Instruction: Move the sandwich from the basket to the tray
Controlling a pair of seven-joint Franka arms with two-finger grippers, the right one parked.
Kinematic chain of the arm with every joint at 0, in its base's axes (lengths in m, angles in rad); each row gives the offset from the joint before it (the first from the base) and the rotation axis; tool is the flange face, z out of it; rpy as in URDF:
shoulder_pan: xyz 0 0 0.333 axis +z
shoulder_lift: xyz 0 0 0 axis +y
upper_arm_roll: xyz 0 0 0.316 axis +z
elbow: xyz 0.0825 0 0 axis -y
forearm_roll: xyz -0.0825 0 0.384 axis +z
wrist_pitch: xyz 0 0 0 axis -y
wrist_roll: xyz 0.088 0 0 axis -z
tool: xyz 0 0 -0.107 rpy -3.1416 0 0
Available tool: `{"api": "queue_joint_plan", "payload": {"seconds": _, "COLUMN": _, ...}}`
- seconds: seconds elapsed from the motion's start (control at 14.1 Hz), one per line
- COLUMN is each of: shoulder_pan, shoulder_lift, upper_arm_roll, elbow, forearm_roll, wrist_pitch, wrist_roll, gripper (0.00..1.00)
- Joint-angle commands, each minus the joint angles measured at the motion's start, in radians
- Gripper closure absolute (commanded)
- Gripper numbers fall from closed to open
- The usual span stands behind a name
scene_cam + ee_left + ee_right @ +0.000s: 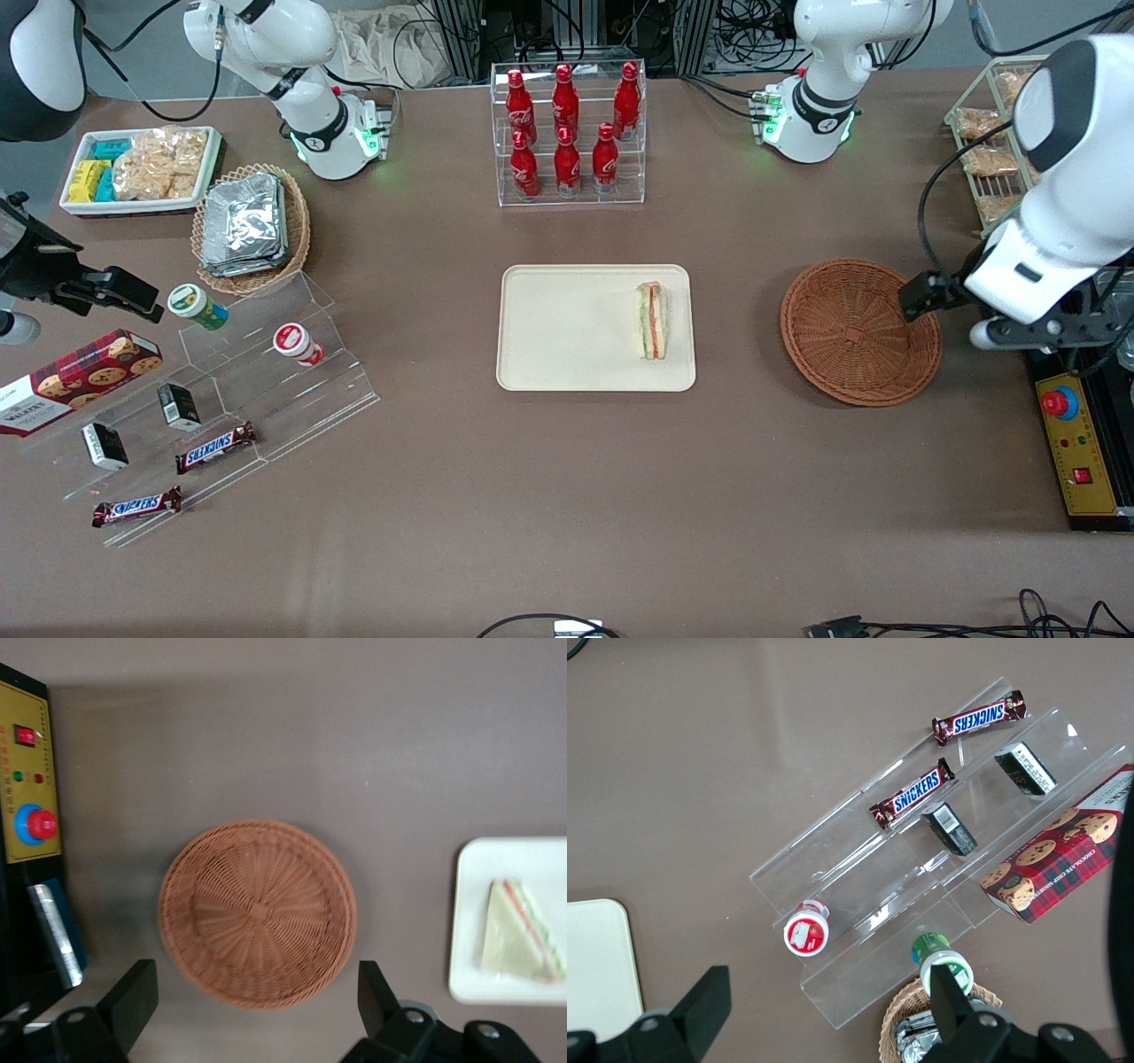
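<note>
The sandwich [652, 320] lies on the cream tray [567, 346], on the part of it closest to the basket; the left wrist view shows the sandwich [523, 933] on the tray [469, 921] too. The round brown wicker basket [859, 332] stands beside the tray toward the working arm's end of the table, and nothing lies in the basket [257, 912]. My left gripper [1032, 332] hangs high over the basket's outer edge. The gripper [255, 970] is open, with nothing between its black fingers [133, 997].
A yellow control box [1076, 443] with a red button sits at the table edge beside the basket. A clear rack of red bottles [567, 133] stands farther from the front camera than the tray. A wire rack of snack bags [988, 142] is near the working arm's base.
</note>
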Motion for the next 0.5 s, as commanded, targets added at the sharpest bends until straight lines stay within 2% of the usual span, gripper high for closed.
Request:
{"api": "queue_joint_plan", "payload": {"seconds": 0.0, "shoulder_pan": -0.033, "shoulder_lift": -0.103, "upper_arm_roll": 0.057, "elbow": -0.039, "forearm_roll": -0.057, "wrist_pitch": -0.058, "wrist_roll": 0.074, "gripper": 0.0}}
{"api": "queue_joint_plan", "payload": {"seconds": 0.43, "shoulder_pan": -0.035, "shoulder_lift": -0.158, "upper_arm_roll": 0.082, "elbow": -0.03, "forearm_roll": -0.076, "wrist_pitch": -0.155, "wrist_roll": 0.083, "gripper": 0.0}}
